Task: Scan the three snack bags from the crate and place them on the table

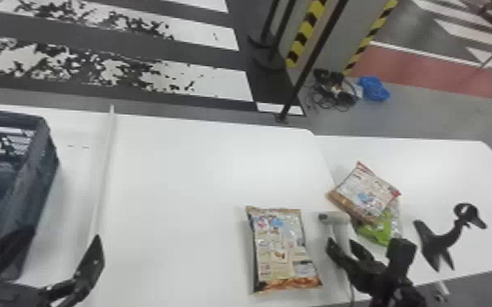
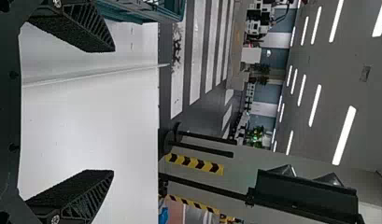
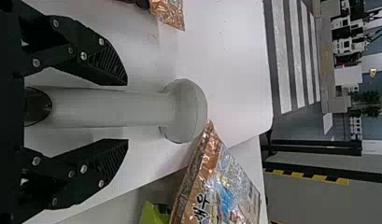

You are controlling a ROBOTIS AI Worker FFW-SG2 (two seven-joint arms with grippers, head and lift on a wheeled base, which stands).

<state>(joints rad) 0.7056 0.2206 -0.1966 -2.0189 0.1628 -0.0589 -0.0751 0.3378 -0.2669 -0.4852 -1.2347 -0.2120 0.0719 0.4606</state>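
In the head view my left gripper is open beside the crate at the far left; its spread fingers show in the left wrist view. One snack bag lies flat on the white table. Another printed bag rests partly over a green bag on the right-hand table. My right gripper stands open at the white scanner. In the right wrist view the scanner's handle runs between the fingers of the gripper, with gaps on both sides.
A thin pale strip crosses the table beside the crate. A black stand is right of the right gripper. Beyond the tables are a dark pole, striped posts and cables on the floor.
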